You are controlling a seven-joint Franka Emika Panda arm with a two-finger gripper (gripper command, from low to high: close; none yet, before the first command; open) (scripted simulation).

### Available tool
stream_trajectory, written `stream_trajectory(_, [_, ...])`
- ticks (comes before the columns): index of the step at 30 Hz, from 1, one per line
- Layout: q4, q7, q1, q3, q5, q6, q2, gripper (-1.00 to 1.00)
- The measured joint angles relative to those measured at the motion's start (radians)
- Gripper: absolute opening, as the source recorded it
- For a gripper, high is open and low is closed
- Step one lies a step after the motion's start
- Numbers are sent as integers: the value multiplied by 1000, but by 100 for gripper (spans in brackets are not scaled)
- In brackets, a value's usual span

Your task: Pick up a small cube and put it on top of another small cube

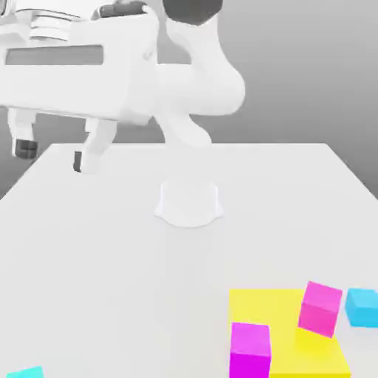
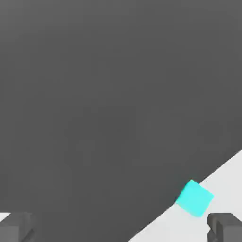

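Observation:
My gripper [image 1: 52, 156] hangs open and empty high over the table's near side, at the exterior view's left. One small cyan cube [image 1: 362, 307] sits near the table's edge at that view's right. A second cyan cube [image 1: 26, 373] lies at the near corner at that view's left, partly cut off by the frame. The hand view shows a cyan cube [image 2: 194, 198] beside the table's edge, between and beyond the two dark fingertips [image 2: 15, 227]. The small magenta cube [image 1: 320, 308] stands slightly turned at the yellow block's far corner, just beside the first cyan cube.
A big flat yellow block [image 1: 303, 347] lies at the near side at the exterior view's right, with a taller magenta block [image 1: 249, 351] at its front. The arm's round base [image 1: 189, 203] stands mid-table. The white table [image 1: 111, 280] ends against dark floor [image 2: 94, 94].

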Motion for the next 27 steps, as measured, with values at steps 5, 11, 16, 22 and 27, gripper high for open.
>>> stream_trajectory(5, [29,109,-38,-22,15,39,179,0])
stream_trajectory(11, [64,208,-72,-52,79,86,391,0])
stream_trajectory(16, [97,251,-104,-56,141,154,569,0])
stream_trajectory(22, [118,253,-110,-51,146,223,663,-100])
stream_trajectory(27, [112,253,-110,-52,146,203,636,-100])
